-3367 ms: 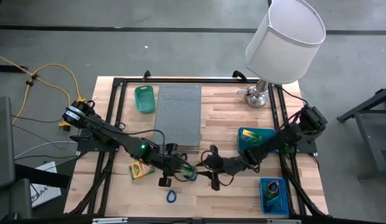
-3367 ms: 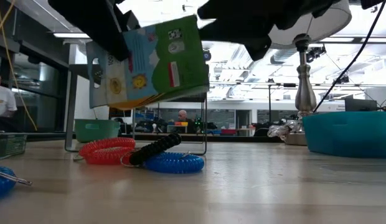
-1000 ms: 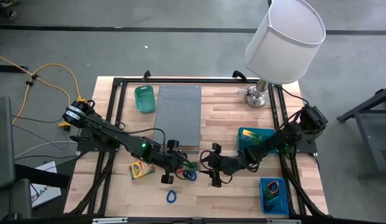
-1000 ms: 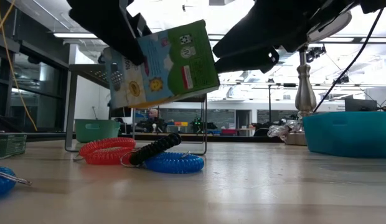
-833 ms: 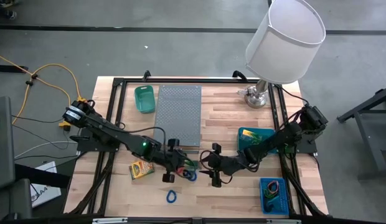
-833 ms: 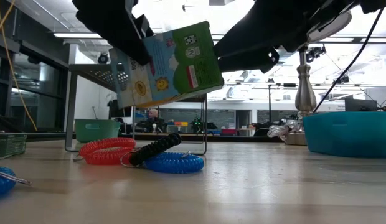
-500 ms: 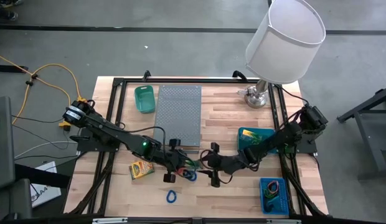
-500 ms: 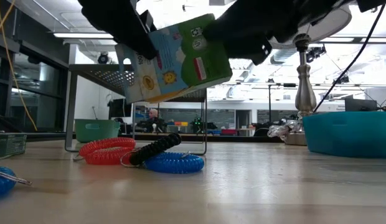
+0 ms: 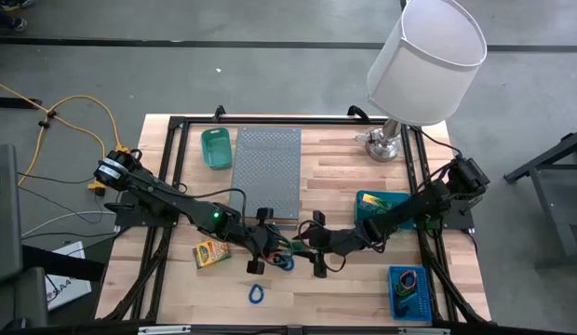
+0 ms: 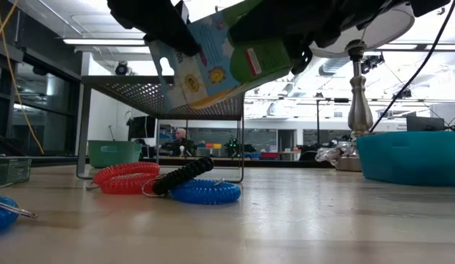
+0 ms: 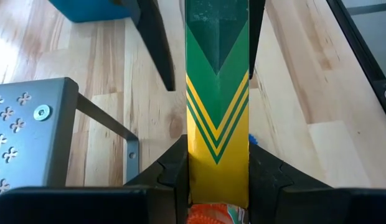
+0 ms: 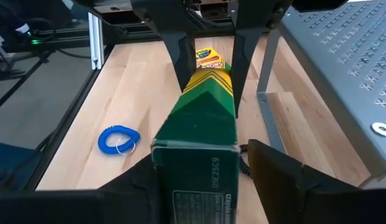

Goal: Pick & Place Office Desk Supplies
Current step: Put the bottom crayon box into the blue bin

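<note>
A yellow-green printed crayon packet [image 10: 220, 55] hangs in the air over the table's middle front, with my left gripper [image 9: 270, 244] shut on one end of it. My right gripper [image 9: 302, 244] faces it from the table's right and is open. Its fingers stand on either side of the packet's other end [image 12: 196, 168], and a gap shows beside one finger [image 12: 268, 163]. Under the packet, red [image 10: 125, 178], black [image 10: 183, 174] and blue [image 10: 205, 192] coil bands lie on the wood. A second crayon packet [image 9: 211, 253] and a blue coil [image 9: 256, 295] lie near the front. My left gripper pinches the packet near its yellow end [image 11: 218, 168], one finger [image 11: 174, 165] on each broad face, so the narrow chevron side faces my wrist. The fingers come from the table's left, slanting down, and lie along the packet. The packet sticks out toward the right gripper, tilted and lifted clear.
The grey perforated metal stand [image 9: 266, 172] is just behind the grippers, its leg [image 11: 112, 127] close by. A green bin [image 9: 215, 147] sits far left, a teal bin [image 9: 382, 207] and a blue tray [image 9: 409, 290] on the right, and a lamp [image 9: 423, 65] at the far right.
My left gripper has tipped upward, so the packet's free end has risen and the packet sits higher and more steeply tilted over the coils. My right gripper has come closer from the table's right, and its fingers now reach around the packet's free end.
</note>
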### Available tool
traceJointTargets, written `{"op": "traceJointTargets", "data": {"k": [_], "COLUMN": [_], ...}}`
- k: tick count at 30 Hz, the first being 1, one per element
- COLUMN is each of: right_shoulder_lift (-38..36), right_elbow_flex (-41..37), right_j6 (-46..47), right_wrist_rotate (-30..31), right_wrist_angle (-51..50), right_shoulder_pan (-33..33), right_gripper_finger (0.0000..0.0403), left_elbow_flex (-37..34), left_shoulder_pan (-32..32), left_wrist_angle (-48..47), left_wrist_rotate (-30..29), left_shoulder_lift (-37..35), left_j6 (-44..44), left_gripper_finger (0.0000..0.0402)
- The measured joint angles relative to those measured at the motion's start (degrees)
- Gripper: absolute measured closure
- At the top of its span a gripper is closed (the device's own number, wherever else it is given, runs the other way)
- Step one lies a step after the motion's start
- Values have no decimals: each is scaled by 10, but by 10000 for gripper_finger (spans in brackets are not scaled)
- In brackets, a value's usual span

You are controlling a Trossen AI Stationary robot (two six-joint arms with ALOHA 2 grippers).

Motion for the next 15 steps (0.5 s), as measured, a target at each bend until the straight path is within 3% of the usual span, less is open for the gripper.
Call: {"op": "traceJointTargets", "data": {"k": [8,15], "right_shoulder_lift": [0,0], "right_elbow_flex": [0,0], "right_j6": [0,5], "right_wrist_rotate": [0,-11], "right_wrist_angle": [-1,-2], "right_shoulder_pan": [0,0], "right_gripper_finger": [272,288], "left_elbow_flex": [0,0], "left_shoulder_pan": [0,0], "left_wrist_angle": [-2,-2], "left_wrist_rotate": [0,1], "left_shoulder_lift": [0,0], "left_j6": [-3,-16], "left_gripper_finger": [302,299]}}
